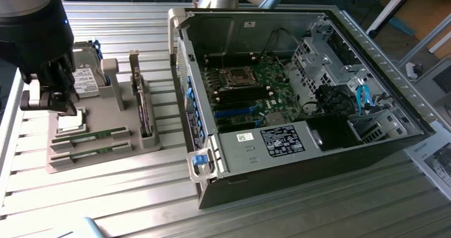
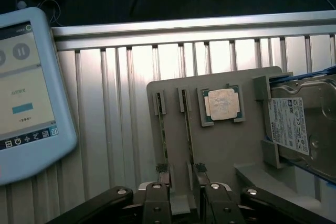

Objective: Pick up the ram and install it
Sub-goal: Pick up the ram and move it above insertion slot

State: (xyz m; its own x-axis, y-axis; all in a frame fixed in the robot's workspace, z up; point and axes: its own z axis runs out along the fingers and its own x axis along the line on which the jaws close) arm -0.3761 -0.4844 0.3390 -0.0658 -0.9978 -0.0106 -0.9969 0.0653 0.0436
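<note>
From the exterior view, the gripper [image 1: 55,105] is hovering over the grey holder [image 1: 105,98] on that view's left. Its jaws are spread and carrying nothing, and the open computer case [image 1: 246,24] is standing well apart. The ram [image 1: 90,137] is lying in its slot beside the processor chip [image 1: 71,123], with a second stick [image 1: 88,153] just beside it. From the wrist view, the gripper [image 2: 182,177] is looking down on the ram [image 2: 187,129], which is running toward the gap between the parted fingers [image 2: 157,203]; the second stick [image 2: 163,135] is sitting close to one finger. The likely risk is that finger catching the neighbouring stick, or the thin board tilting and jamming in its slot under an off-centre pinch.
</note>
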